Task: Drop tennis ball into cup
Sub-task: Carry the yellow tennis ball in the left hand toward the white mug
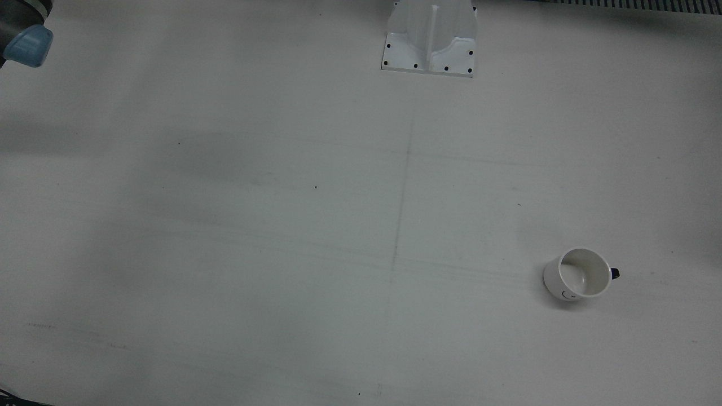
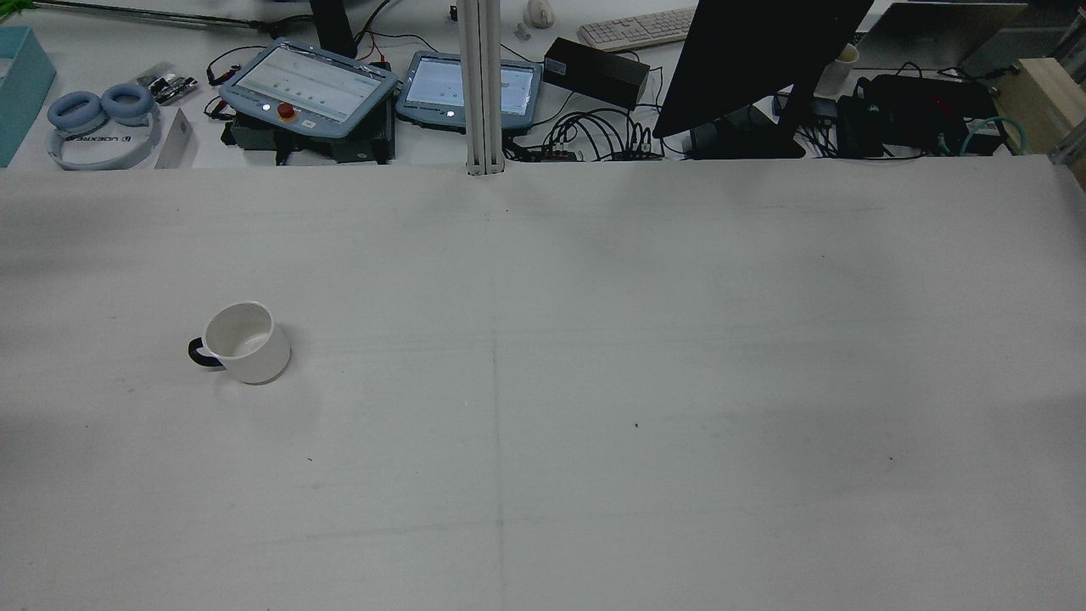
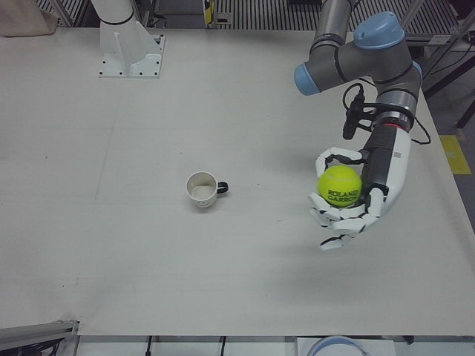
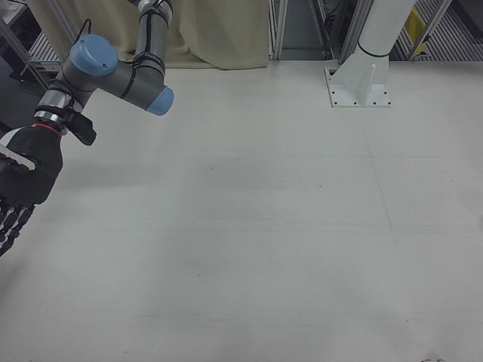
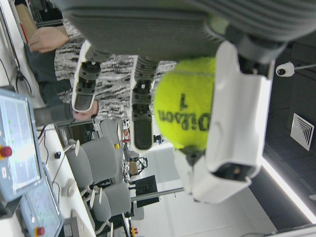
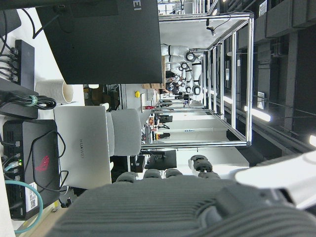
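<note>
The yellow-green tennis ball sits in my left hand, whose white fingers curl around it. The hand hangs above the table, well to the right of the cup in the left-front view. The left hand view shows the ball close up between the fingers. The white cup with a dark handle stands upright and empty on the table; it also shows in the front view and the rear view. My right hand is at the left edge of the right-front view, fingers spread, empty.
A white pedestal stands at the table's back edge. The right arm's blue elbow cap shows at the front view's top left. A monitor, teach pendants and cables lie beyond the far edge of the table.
</note>
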{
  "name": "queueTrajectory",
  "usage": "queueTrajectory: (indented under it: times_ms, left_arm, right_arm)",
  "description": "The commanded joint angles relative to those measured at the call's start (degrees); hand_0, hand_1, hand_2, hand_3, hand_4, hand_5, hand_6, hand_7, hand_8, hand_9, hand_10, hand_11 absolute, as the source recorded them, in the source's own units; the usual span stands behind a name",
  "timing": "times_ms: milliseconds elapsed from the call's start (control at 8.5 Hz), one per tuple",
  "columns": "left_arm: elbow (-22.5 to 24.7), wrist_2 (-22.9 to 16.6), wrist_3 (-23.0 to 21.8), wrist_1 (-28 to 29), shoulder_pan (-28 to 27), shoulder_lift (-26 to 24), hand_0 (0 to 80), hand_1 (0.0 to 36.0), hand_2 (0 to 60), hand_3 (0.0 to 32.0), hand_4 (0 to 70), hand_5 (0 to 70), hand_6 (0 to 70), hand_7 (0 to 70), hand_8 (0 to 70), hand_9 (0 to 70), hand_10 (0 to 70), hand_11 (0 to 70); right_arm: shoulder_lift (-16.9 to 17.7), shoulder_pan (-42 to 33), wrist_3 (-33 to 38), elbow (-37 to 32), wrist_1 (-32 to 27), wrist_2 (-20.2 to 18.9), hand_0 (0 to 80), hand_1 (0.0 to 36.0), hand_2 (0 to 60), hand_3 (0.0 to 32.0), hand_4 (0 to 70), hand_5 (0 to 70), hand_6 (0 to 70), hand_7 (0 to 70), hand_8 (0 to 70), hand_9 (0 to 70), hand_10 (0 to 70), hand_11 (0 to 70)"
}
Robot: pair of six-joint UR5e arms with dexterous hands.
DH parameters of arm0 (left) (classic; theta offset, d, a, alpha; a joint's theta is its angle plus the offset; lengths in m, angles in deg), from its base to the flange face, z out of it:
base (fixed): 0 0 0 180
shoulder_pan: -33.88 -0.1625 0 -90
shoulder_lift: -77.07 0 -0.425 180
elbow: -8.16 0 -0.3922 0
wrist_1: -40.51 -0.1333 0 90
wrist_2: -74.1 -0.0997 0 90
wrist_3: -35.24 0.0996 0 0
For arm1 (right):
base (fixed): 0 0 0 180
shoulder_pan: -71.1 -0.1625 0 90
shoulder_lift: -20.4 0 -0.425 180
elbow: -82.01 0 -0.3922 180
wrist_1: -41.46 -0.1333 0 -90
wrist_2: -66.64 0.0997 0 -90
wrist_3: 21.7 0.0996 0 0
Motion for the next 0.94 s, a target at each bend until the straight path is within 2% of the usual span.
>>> queueTrajectory:
  times_ms: [0, 353, 471, 588, 824]
  left_arm:
    - [4.2, 0.0, 0.6, -0.1, -11.0, 0.1, 80.0, 36.0, 60.0, 32.0, 1.6, 33.3, 70.0, 59.1, 46.7, 39.6, 13.3, 23.2]
    - [4.0, 2.0, 6.3, 1.0, -22.5, 0.1, 80.0, 36.0, 60.0, 32.0, 0.0, 32.7, 70.0, 58.6, 46.5, 39.8, 13.4, 23.4]
    - [3.5, 2.0, 7.4, 1.4, -24.1, 0.2, 80.0, 36.0, 58.1, 32.0, 0.0, 30.5, 65.2, 60.0, 45.3, 40.1, 13.3, 23.2]
    - [3.6, 2.6, 8.5, 1.3, -24.2, 0.2, 80.0, 36.0, 58.3, 32.0, 0.0, 33.6, 70.0, 57.1, 47.0, 39.6, 13.4, 23.5]
    - [3.0, 3.9, 9.2, 1.3, -28.4, 0.2, 80.0, 36.0, 56.0, 32.0, 0.0, 32.8, 70.0, 57.8, 46.7, 39.9, 13.4, 23.4]
  right_arm:
    - [0.0, 0.0, 0.0, 0.0, 0.0, 0.0, 0.0, 0.0, 0.0, 0.0, 0.0, 0.0, 0.0, 0.0, 0.0, 0.0, 0.0, 0.0]
    - [0.0, 0.0, 0.1, 0.0, 0.0, 0.0, 0.0, 0.0, 0.0, 0.0, 0.0, 0.0, 0.0, 0.0, 0.0, 0.0, 0.0, 0.0]
    - [0.0, 0.0, 0.0, 0.0, 0.0, 0.0, 0.0, 0.0, 0.0, 0.0, 0.0, 0.0, 0.0, 0.0, 0.0, 0.0, 0.0, 0.0]
    - [0.0, 0.0, 0.1, 0.0, 0.0, 0.0, 0.0, 0.0, 0.0, 0.0, 0.0, 0.0, 0.0, 0.0, 0.0, 0.0, 0.0, 0.0]
    - [0.0, 0.0, 0.0, 0.0, 0.0, 0.0, 0.0, 0.0, 0.0, 0.0, 0.0, 0.0, 0.0, 0.0, 0.0, 0.0, 0.0, 0.0]
